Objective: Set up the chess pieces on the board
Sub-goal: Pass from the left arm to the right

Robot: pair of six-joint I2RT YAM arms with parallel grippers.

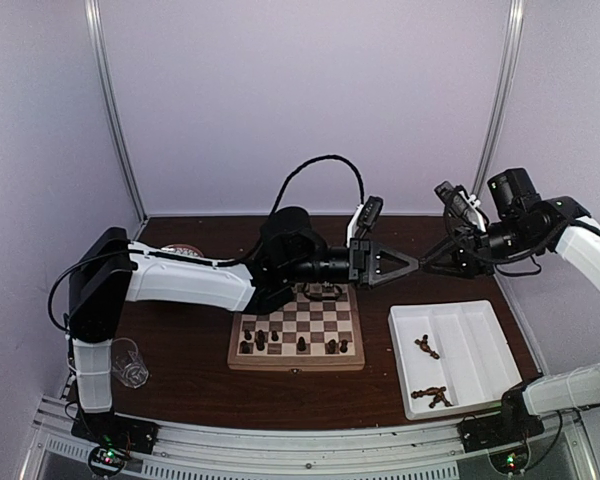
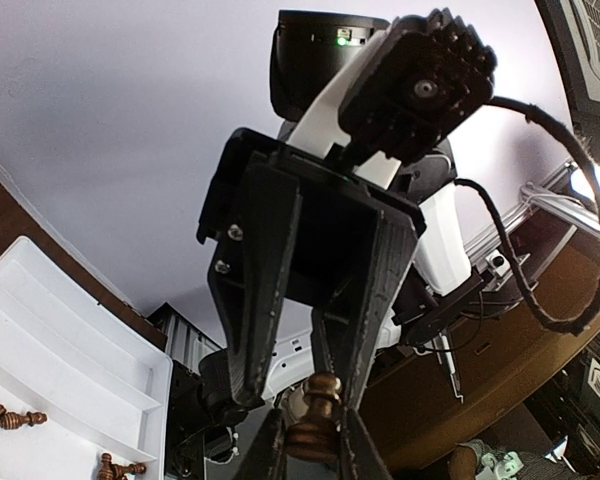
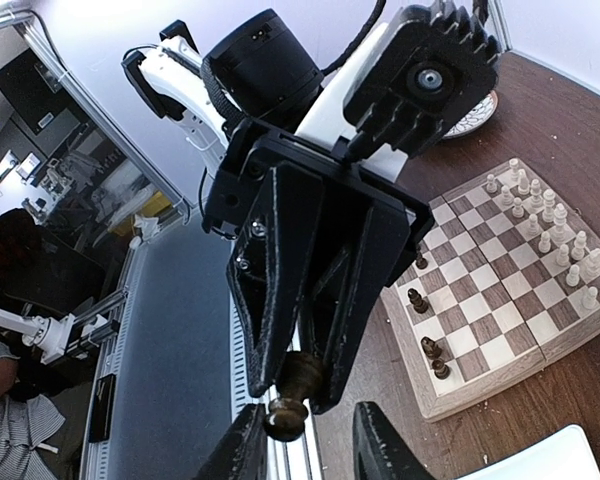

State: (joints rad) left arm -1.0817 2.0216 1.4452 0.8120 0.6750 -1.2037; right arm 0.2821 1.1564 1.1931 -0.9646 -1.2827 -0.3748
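My left gripper (image 1: 414,263) is shut on a dark brown pawn (image 2: 317,420), held in the air right of the board (image 1: 296,364) and above the table. My right gripper (image 1: 430,262) meets it tip to tip. It is open, with its fingers on either side of the pawn (image 3: 298,392), which lies close to one finger (image 3: 245,450). Several dark pieces (image 1: 260,340) stand on the board's near rows. Cream-white pieces (image 3: 550,225) stand on its far rows, partly hidden under the left arm in the top view. More dark pieces (image 1: 427,347) lie in the white tray (image 1: 480,330).
The white divided tray also shows in the left wrist view (image 2: 70,330), holding loose dark pieces (image 2: 10,415). A clear glass (image 1: 128,362) stands near the left arm's base. A round plate (image 1: 185,250) sits at the back left. A black cable (image 1: 320,165) loops above the left arm.
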